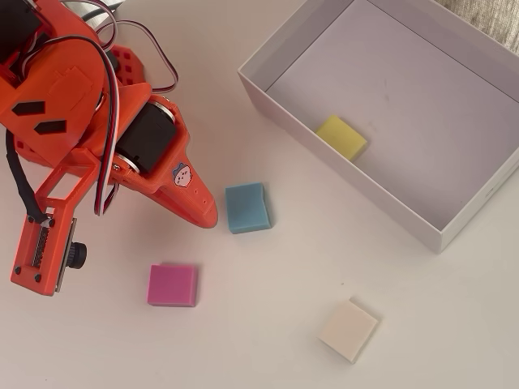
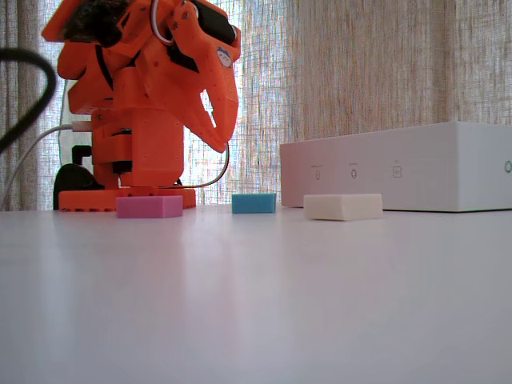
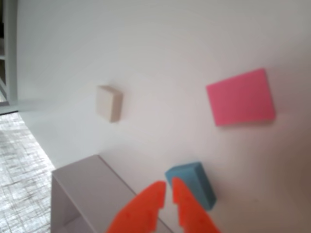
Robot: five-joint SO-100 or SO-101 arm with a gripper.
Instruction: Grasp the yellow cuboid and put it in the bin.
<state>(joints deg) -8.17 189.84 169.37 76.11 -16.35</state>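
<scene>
We see the yellow cuboid [image 1: 341, 136] lying flat on the floor of the bin [image 1: 340, 176], just inside its front wall. The bin fills the desk's [image 1: 268, 324] far right corner in the overhead view. Our gripper [image 3: 168, 189] hangs above the desk with its orange fingers [image 3: 148, 204] pressed nearly together and nothing between them, tips near the blue block [image 1: 246, 207]. A pink block [image 1: 172, 285] and a cream block [image 1: 348, 330] lie nearer the front edge, well apart.
</scene>
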